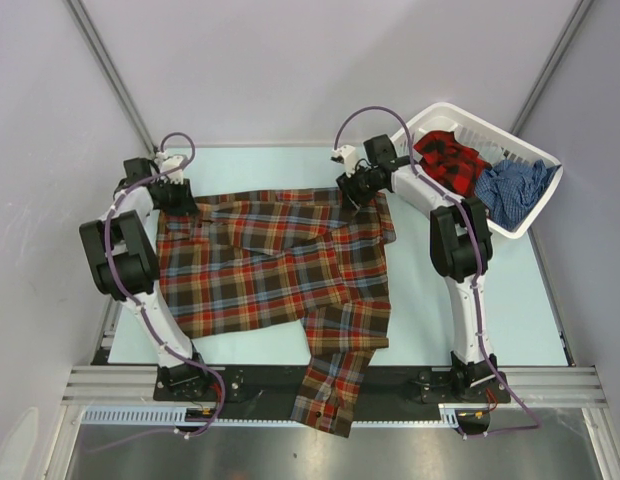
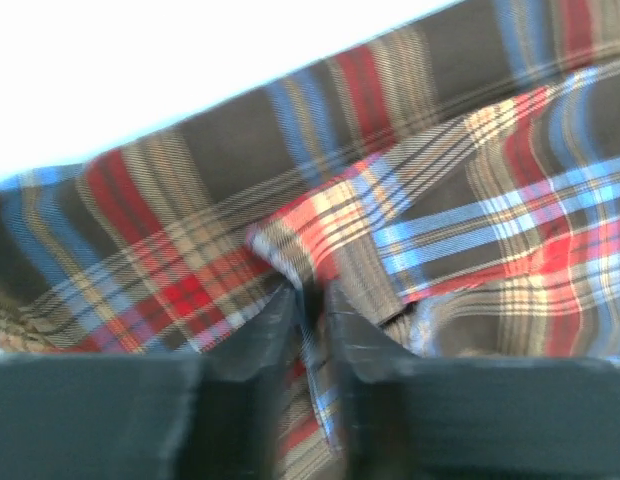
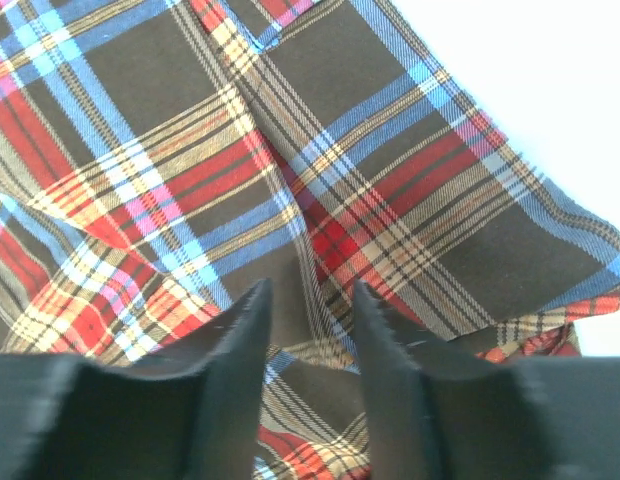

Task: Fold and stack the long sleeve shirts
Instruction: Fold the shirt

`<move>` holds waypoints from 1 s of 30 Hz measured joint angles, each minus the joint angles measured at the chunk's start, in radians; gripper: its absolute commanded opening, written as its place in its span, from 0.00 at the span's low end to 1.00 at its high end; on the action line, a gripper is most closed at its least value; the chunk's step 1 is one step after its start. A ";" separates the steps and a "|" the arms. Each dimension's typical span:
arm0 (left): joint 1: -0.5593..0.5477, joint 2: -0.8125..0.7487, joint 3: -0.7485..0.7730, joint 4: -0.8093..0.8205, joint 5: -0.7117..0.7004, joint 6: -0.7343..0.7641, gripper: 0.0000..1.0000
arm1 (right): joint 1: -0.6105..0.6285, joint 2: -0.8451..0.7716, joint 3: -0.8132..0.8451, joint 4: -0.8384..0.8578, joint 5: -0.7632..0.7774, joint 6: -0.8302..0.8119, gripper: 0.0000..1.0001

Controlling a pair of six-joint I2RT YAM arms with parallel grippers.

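Only the top view takes in the whole table (image 1: 510,300). The brown plaid shirt (image 1: 280,265) lies spread across its middle, one sleeve (image 1: 330,385) trailing over the near edge at 6 o'clock. The white basket (image 1: 460,108) sits at 2 o'clock, holding the red-and-black shirt (image 1: 448,158) and the blue checked shirt (image 1: 515,188).

The wrist views show only plaid cloth, bare white table and fingers, but they give the grips, which the top view hides. The left gripper (image 2: 308,295) has its fingers (image 2: 260,340) nearly together, but opening to let go of the raised fold of the brown plaid shirt (image 2: 470,200) between them. The right gripper (image 3: 310,295) stands with jaws apart, the cloth (image 3: 390,180) passing under the gap.

From above, the left gripper (image 1: 178,205) is at the shirt's 10 o'clock corner and the right gripper (image 1: 356,195) at its 1 o'clock edge.

There are three shirts, one basket and two grippers.
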State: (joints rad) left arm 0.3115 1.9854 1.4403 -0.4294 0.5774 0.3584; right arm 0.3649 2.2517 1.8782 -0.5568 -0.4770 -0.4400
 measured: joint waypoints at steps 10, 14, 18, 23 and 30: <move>0.001 -0.263 -0.164 -0.119 -0.073 0.210 0.70 | -0.010 -0.117 -0.079 -0.093 0.042 -0.016 0.61; 0.001 -0.501 -0.327 -0.243 -0.080 0.362 0.67 | -0.016 -0.280 -0.231 -0.155 0.018 -0.043 0.57; 0.002 -0.566 -0.477 -0.311 -0.106 0.454 0.66 | -0.009 -0.372 -0.383 -0.184 -0.001 -0.061 0.53; 0.005 -0.637 -0.666 -0.422 -0.146 0.623 0.67 | -0.026 -0.421 -0.574 -0.216 -0.038 -0.110 0.54; 0.032 -0.986 -0.820 -0.615 -0.205 0.884 0.67 | -0.004 -0.804 -0.801 -0.320 -0.090 -0.224 0.57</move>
State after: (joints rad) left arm 0.3431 0.9997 0.6205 -1.0439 0.3721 1.2427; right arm 0.3607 1.4479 1.0775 -0.8768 -0.5667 -0.6643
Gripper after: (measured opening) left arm 0.669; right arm 0.547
